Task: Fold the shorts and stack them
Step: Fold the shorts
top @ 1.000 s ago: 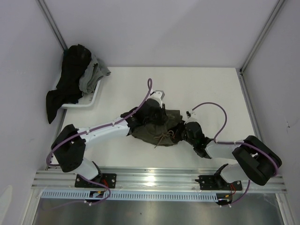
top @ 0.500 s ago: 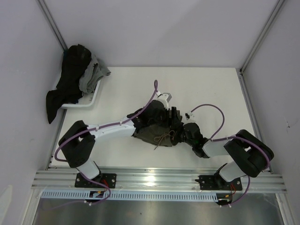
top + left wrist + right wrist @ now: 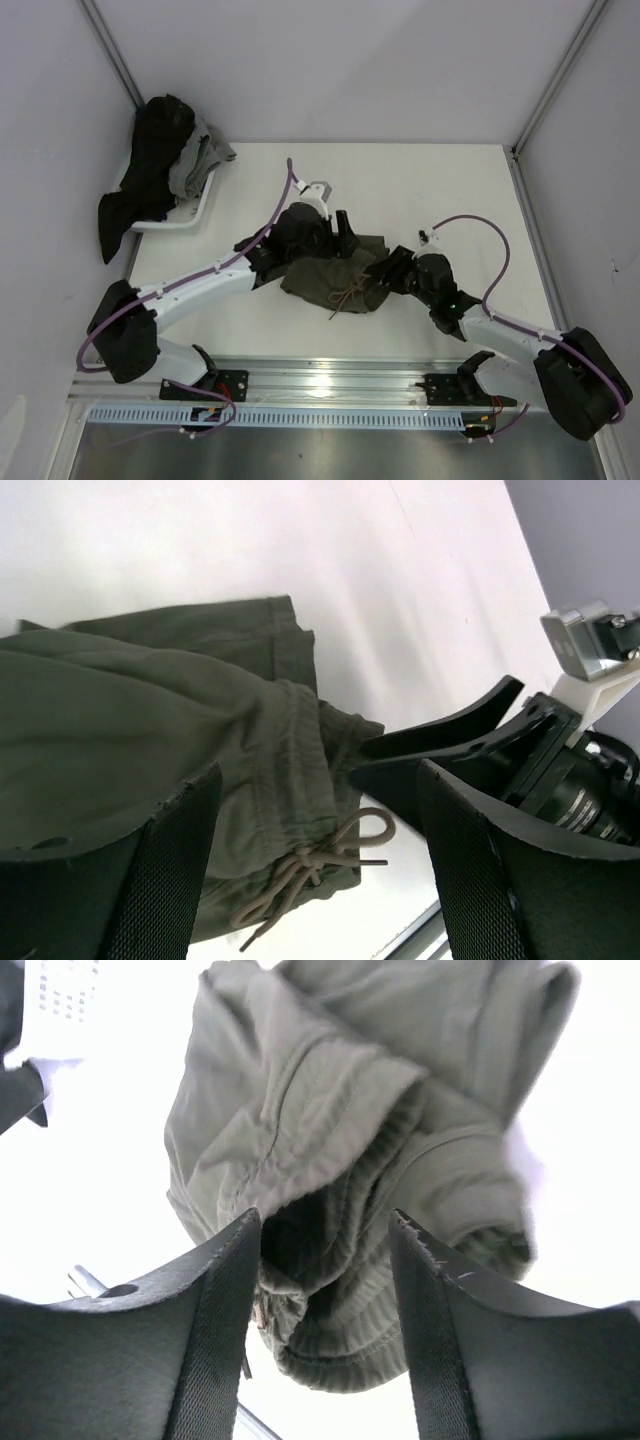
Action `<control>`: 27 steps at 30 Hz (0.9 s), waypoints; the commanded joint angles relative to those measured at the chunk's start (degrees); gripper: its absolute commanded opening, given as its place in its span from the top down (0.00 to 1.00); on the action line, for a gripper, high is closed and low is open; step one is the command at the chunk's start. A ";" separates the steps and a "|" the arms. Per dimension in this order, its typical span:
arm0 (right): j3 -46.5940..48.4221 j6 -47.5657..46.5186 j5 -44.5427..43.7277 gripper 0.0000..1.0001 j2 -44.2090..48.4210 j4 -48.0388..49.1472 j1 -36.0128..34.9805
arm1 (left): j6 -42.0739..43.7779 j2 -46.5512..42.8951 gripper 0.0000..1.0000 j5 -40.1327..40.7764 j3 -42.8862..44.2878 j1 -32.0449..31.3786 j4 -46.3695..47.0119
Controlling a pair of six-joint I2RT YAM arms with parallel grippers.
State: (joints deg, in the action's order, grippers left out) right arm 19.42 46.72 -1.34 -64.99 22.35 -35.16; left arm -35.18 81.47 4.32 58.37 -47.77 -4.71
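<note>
The olive-green shorts (image 3: 330, 278) lie bunched in a folded heap on the white table, with the tied drawstring (image 3: 348, 295) at their near edge. My left gripper (image 3: 345, 238) hovers open over their far edge; in the left wrist view the shorts (image 3: 150, 710) and the drawstring (image 3: 320, 865) show between its wide-set fingers (image 3: 170, 880). My right gripper (image 3: 380, 272) is at the heap's right edge. In the right wrist view the ribbed waistband (image 3: 350, 1290) sits between its parted fingers (image 3: 215, 1330), with gaps on both sides.
A white tray (image 3: 190, 222) at the far left corner holds a pile of black and grey clothes (image 3: 160, 170) that hangs over its edge. An aluminium rail (image 3: 330, 378) runs along the near edge. Walls close in the left, right and far sides.
Both grippers have opened and let go of the shorts. The left arm has risen a little and shifted slightly to the left, the right arm has risen a little and shifted slightly to the right, and the shorts rest on the table.
</note>
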 commanded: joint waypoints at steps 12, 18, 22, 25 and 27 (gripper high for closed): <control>4.57 -3.03 7.76 0.29 6.64 -18.75 9.49 | 4.59 -1.68 0.17 1.39 0.42 0.14 -6.35; 3.26 -3.04 8.90 0.34 0.22 -12.17 10.63 | 5.74 6.84 0.16 7.98 10.17 -4.87 -15.76; 4.04 -3.21 9.78 0.39 -6.09 -8.82 11.34 | 5.30 9.75 0.16 10.79 12.47 -6.98 -16.56; 3.87 -2.51 10.57 0.47 -8.56 -5.39 11.78 | 5.30 12.29 0.16 13.60 14.75 -9.00 -18.22; 3.61 -1.99 10.75 0.52 -9.71 -3.19 11.86 | 5.56 13.71 0.16 15.10 15.89 -9.53 -18.75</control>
State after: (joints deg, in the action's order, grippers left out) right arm 21.87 44.62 8.49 -73.60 12.58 -23.73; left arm -30.92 93.36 14.96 70.76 -56.01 -21.34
